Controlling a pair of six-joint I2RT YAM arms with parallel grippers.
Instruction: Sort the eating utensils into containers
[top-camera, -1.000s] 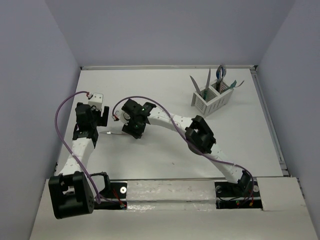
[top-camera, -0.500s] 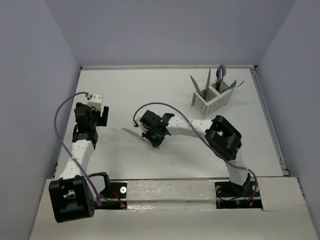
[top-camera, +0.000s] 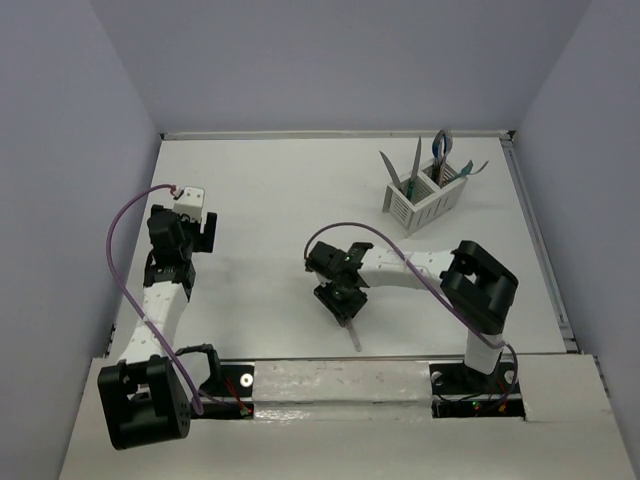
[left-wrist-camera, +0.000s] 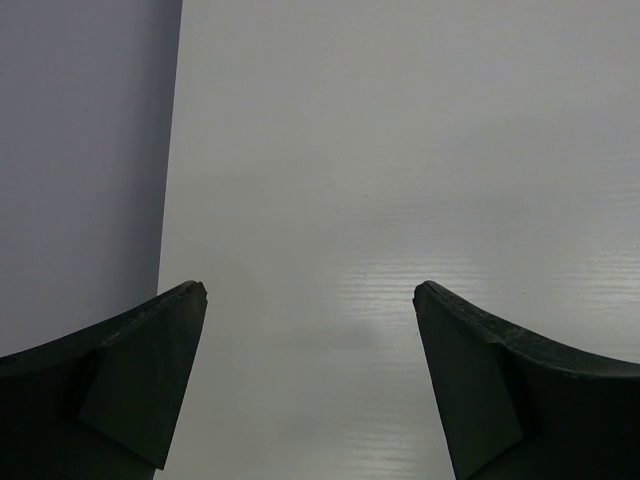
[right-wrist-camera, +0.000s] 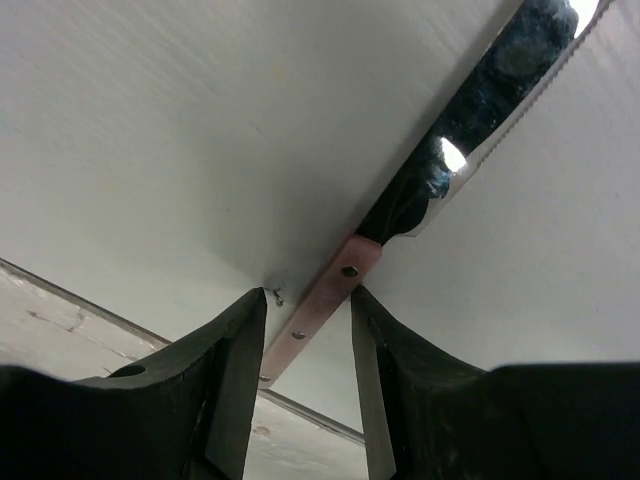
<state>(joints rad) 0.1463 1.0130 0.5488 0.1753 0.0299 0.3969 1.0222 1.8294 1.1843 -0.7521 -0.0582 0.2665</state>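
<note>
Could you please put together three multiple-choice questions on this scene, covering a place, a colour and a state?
1. In the top view, where is the caddy?
A. near left corner
B. far right
C. between the two arm bases

2. What colour is the handle of the knife between the jaws of the right pincer?
A. pink
B. teal
C. purple

3. How is the left pincer?
A. shut on a fork
B. shut on nothing
C. open, holding nothing

Answers:
1 B, it stands far from the arm bases, towards the right.
2 A, the riveted handle lying there is pink in the right wrist view.
3 C, the left wrist view shows its jaws wide apart with nothing between them.
</note>
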